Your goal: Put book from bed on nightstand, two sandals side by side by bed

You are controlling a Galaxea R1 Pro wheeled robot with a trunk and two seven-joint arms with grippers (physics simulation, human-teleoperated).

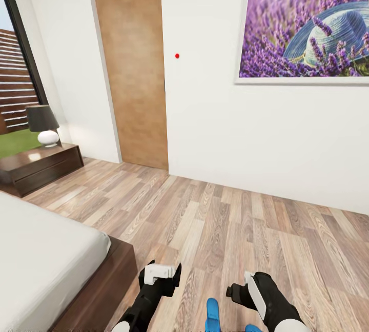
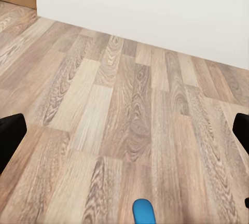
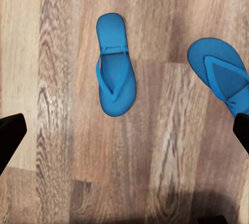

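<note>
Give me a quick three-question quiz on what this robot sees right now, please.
1. True or false: both blue sandals lie on the wood floor.
2. What stands on the nightstand? A) a book B) a lamp C) a vase
3. Fill in: the right gripper, above the sandals, has its jaws ____.

Key: 1 true; 2 B; 3 open.
</note>
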